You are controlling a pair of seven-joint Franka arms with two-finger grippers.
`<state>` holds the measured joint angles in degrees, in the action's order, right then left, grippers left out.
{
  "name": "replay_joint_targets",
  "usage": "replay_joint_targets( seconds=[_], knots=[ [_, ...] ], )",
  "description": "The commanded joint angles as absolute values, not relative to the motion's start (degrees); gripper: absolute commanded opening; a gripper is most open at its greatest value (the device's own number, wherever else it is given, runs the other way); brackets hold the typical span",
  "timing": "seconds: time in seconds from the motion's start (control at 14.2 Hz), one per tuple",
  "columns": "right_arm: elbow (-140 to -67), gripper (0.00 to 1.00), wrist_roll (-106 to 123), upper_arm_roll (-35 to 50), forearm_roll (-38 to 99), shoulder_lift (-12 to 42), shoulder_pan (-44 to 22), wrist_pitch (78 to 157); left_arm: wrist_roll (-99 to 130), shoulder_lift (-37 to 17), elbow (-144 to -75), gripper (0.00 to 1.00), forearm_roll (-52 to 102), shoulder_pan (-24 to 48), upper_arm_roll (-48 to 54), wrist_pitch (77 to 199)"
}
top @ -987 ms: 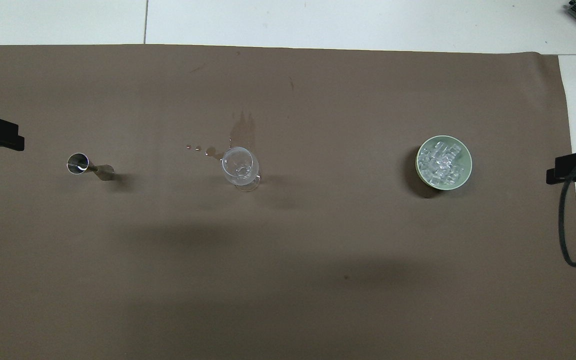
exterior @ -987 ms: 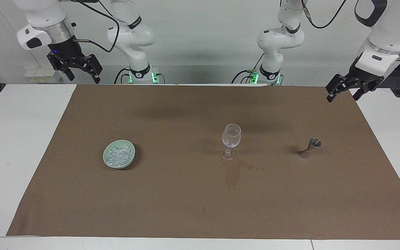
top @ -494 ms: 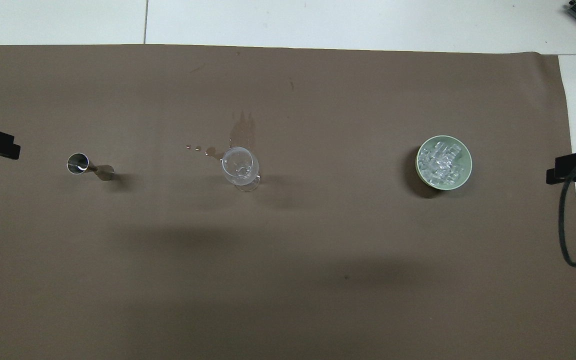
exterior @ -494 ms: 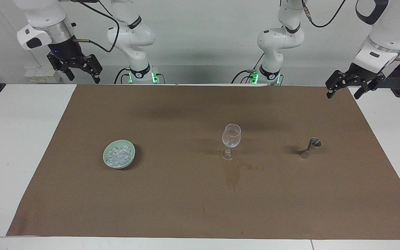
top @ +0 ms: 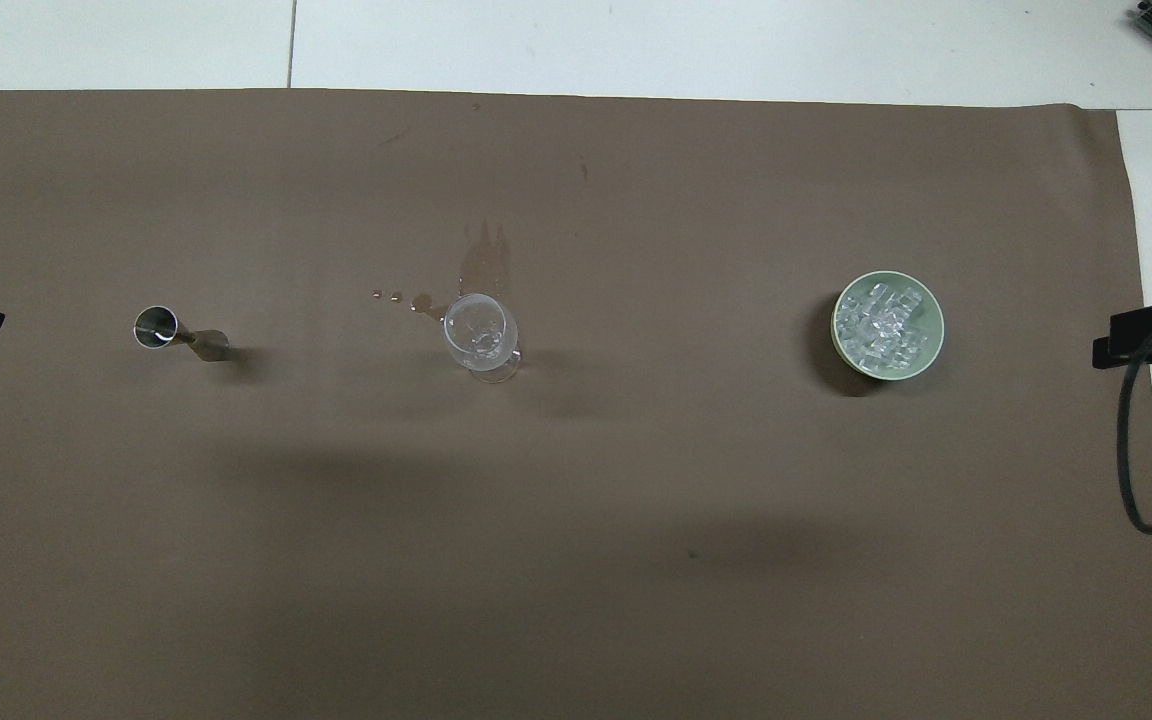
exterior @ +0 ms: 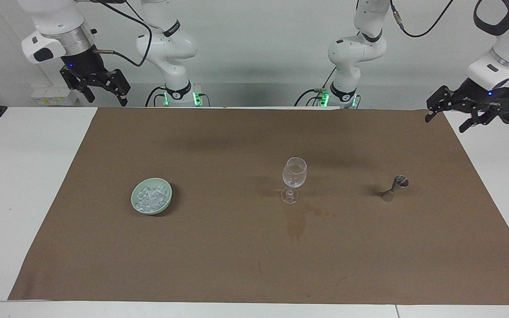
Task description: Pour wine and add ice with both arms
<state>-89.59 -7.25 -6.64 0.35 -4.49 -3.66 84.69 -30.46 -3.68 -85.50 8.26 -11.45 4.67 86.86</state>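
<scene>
Left pincer [exterior: 460, 107] hangs high near the middle of the brown mat's side edge at the left arm's end of the worktop [exterior: 20, 176], fingers apart, holding nothing. Right pincer [exterior: 96, 85] hangs high near the middle of the side edge at the right arm's end, fingers also apart and empty.

Ice [exterior: 150, 198] sits heaped in a pale green bowl [exterior: 167, 197] on the mat [exterior: 219, 265], toward the right arm's end. A clear stemmed wine glass [exterior: 294, 178] stands upright mid-mat; its bowl looks nearly empty. A steel jigger [exterior: 396, 187] stands toward the left arm's end, well apart from the glass.

Risks, as judged: the glass is tall on a narrow foot, so a sideways nudge from either pincer could topple it. The jigger is slim and waisted; an off-centre pinch could tip it and spill. Ice chunks are small and slick and may slip out in transit.

Wet stains [exterior: 298, 223] mark the mat just beside the glass foot. Nothing stands between either pincer and its likely target.
</scene>
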Motion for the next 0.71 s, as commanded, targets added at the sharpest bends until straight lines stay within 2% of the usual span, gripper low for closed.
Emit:
replay_joint_targets(
  seconds=[0.0, 0.63],
  knots=[
    [-90.7, 1.0, -6.33, -6.68, 1.5, -5.54, -3.43, 84.73, -39.86, -4.83, -86.92, 1.0, 13.25, -13.96, 4.92, 87.8],
    [-90.7, 1.0, -6.33, -6.68, 1.5, -5.45, -3.43, 84.73, -87.14, -14.14, -87.8, 1.0, 26.7, -24.68, 5.01, 88.95]
  ],
)
